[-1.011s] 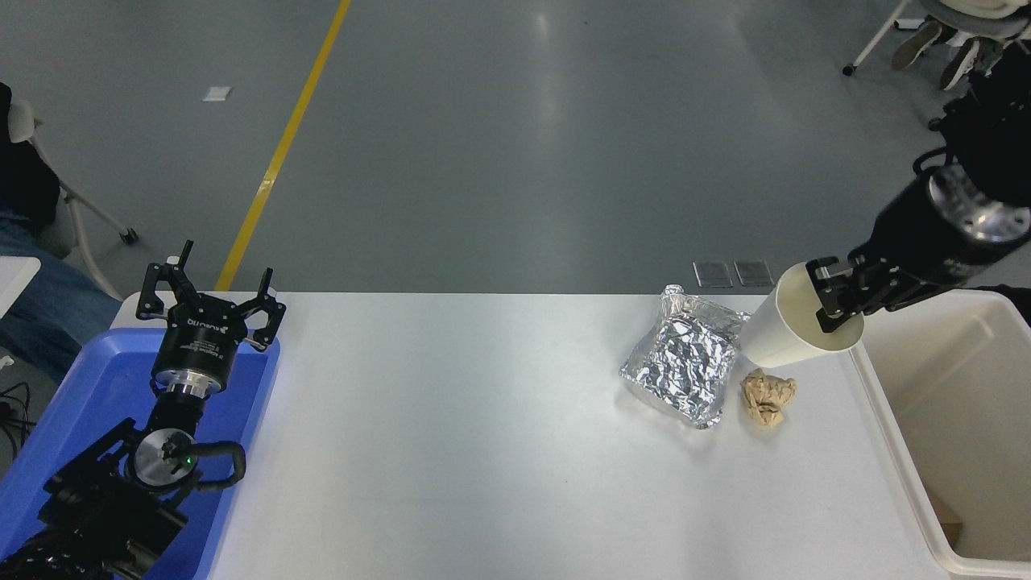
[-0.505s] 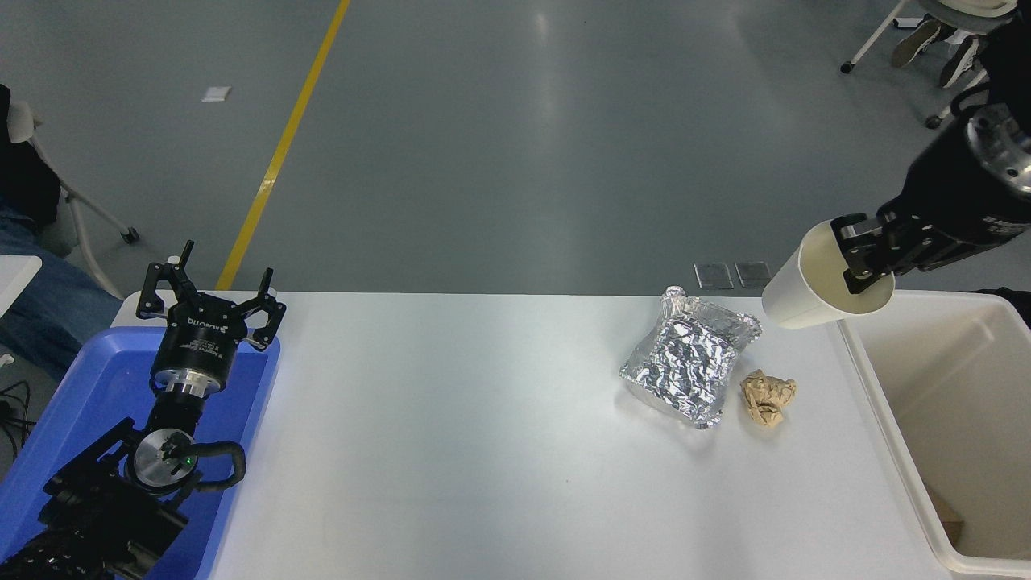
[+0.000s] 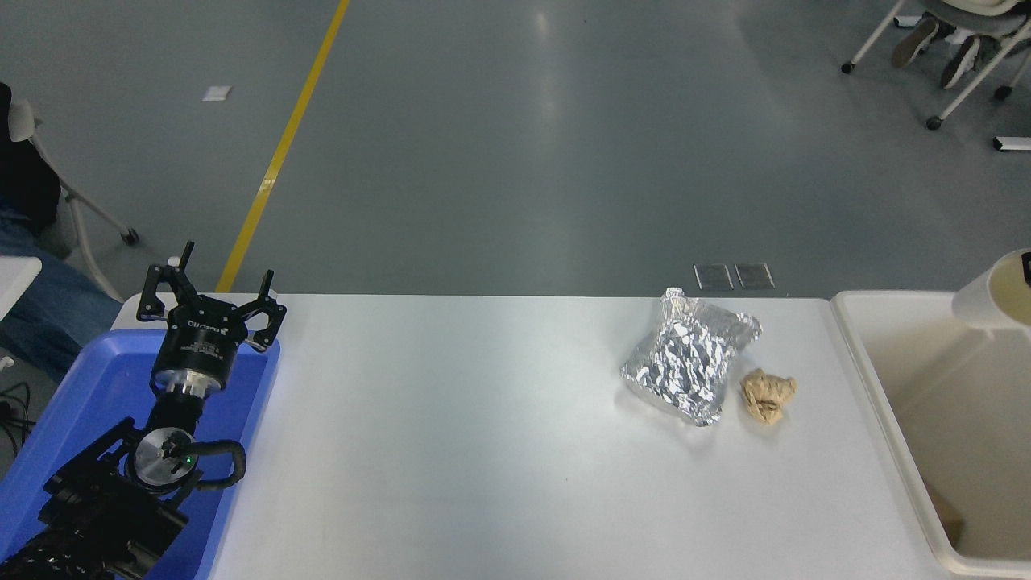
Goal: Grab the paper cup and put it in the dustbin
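The paper cup (image 3: pixel 995 300) hangs tilted above the dustbin (image 3: pixel 886 379), ready to drop in, while the carrying claw's grip cannot be told.

Paper cup (image 3: pixel 997 296) tilted above dustbin (image 3: pixel 886 387), at right edge

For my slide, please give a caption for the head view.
Paper cup carried over the dustbin; crumpled foil remains on the table.
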Controlling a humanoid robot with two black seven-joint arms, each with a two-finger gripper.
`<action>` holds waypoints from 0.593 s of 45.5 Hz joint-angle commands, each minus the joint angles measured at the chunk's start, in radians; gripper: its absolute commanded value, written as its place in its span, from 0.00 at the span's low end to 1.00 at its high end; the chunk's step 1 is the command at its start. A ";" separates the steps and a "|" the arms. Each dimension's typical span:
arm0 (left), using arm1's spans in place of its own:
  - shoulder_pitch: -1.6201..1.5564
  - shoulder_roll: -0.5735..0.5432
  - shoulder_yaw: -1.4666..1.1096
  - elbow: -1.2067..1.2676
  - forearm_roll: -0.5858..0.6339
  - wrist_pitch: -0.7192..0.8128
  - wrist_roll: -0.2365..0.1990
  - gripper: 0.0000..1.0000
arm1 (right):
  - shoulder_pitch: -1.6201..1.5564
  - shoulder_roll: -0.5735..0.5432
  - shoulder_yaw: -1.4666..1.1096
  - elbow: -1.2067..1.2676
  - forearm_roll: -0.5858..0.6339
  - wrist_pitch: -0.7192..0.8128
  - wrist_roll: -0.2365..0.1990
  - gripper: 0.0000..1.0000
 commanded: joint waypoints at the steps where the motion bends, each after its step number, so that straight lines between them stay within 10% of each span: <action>1: -0.001 0.000 -0.001 0.000 0.000 0.001 0.000 1.00 | -0.568 0.082 0.412 -0.312 0.015 -0.163 0.002 0.00; 27: -0.001 0.000 0.000 0.000 0.000 0.001 0.000 1.00 | -0.866 0.310 0.566 -0.547 0.127 -0.304 0.005 0.00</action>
